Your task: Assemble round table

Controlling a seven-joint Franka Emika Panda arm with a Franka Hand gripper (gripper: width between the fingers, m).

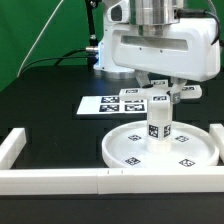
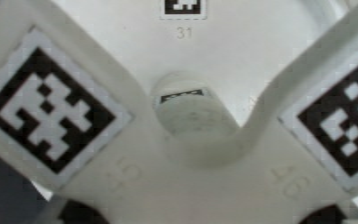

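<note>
The large round disc (image 1: 130,150) lies flat on the black table inside the border rail. The short cylinder leg (image 1: 158,129) stands upright on the disc's middle, a tag on its side. My gripper (image 1: 161,98) is opening to let go of the cross-shaped base (image 1: 188,91), which sits level on the leg's top, its tagged arms sticking out to both sides. In the wrist view the cross-shaped base (image 2: 51,100) fills the frame with two big tags. The leg's top (image 2: 194,118) shows in the notch between two arms, with the disc (image 2: 158,40) beyond it. My fingertips show at the bottom edge there.
The marker board (image 1: 108,104) lies flat behind the disc toward the exterior view's left. The long white border rail (image 1: 90,180) runs along the front, with short sides at the left (image 1: 12,147) and right (image 1: 216,140). A green backdrop stands behind.
</note>
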